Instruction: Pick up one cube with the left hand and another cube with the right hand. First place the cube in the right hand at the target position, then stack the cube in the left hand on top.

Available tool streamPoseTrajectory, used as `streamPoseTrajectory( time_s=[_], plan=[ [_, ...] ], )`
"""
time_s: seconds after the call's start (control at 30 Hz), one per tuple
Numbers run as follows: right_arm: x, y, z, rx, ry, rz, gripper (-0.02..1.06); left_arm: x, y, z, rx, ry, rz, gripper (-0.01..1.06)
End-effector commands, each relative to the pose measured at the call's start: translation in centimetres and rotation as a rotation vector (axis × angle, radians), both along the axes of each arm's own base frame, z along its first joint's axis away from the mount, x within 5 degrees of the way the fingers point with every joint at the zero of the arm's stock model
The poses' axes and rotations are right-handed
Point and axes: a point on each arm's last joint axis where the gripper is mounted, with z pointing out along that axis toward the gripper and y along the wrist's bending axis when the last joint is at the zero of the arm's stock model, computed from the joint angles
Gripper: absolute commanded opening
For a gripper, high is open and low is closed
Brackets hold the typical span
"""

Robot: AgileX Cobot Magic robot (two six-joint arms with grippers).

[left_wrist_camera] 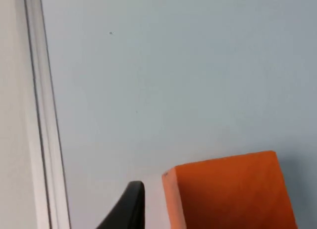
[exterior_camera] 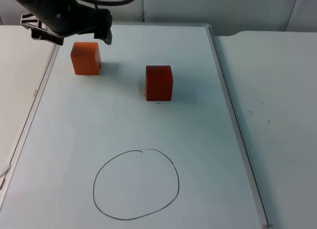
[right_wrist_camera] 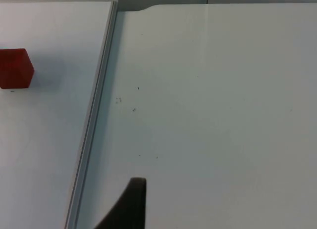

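An orange cube (exterior_camera: 85, 57) stands at the far left of the whiteboard (exterior_camera: 198, 140). My left gripper (exterior_camera: 77, 37) hovers just behind and above it, open, with one fingertip (left_wrist_camera: 130, 204) close beside the orange cube (left_wrist_camera: 228, 194) and not touching it. A red cube (exterior_camera: 159, 82) stands near the board's middle, free of both grippers. The red cube (right_wrist_camera: 15, 67) also lies far off to the side of my right gripper (right_wrist_camera: 131, 204), which waits over the bare table outside the board's frame. A hand-drawn black circle (exterior_camera: 136, 184) marks the near part of the board.
The whiteboard's metal frame (exterior_camera: 225, 90) runs along its right side, with white table (exterior_camera: 277, 115) beyond it. Another frame edge (left_wrist_camera: 42, 115) runs close by the orange cube on the left.
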Motion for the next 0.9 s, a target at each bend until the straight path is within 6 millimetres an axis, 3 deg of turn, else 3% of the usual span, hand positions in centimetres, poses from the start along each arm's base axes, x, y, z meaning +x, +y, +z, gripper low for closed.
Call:
streamPoseTrajectory(
  time_s=[0.0, 0.37, 0.63, 0.8, 0.87],
  plan=[
    [0.1, 0.0, -0.1, 0.004, -0.004, -0.004, 1.05, 0.4, -0.5, -0.4, -0.016, 0.006, 0.012, 1.05],
    [0.1, 0.0, -0.1, 0.004, -0.004, -0.004, 1.05, 0.9, -0.4, -4.0, 0.010, 0.040, 0.015, 1.05],
    [0.1, 0.0, -0.1, 0.004, -0.004, -0.004, 1.05, 1.1, -0.4, -4.0, 0.026, 0.015, 0.008, 1.04],
    [0.1, 0.0, -0.1, 0.004, -0.004, -0.004, 1.05, 1.1, -0.4, -4.0, 0.026, 0.006, 0.011, 0.92],
    [0.1, 0.0, -0.1, 0.004, -0.004, -0.004, 1.05, 1.2, -0.4, -3.9, 0.025, -0.003, 0.013, 0.72]
  ],
)
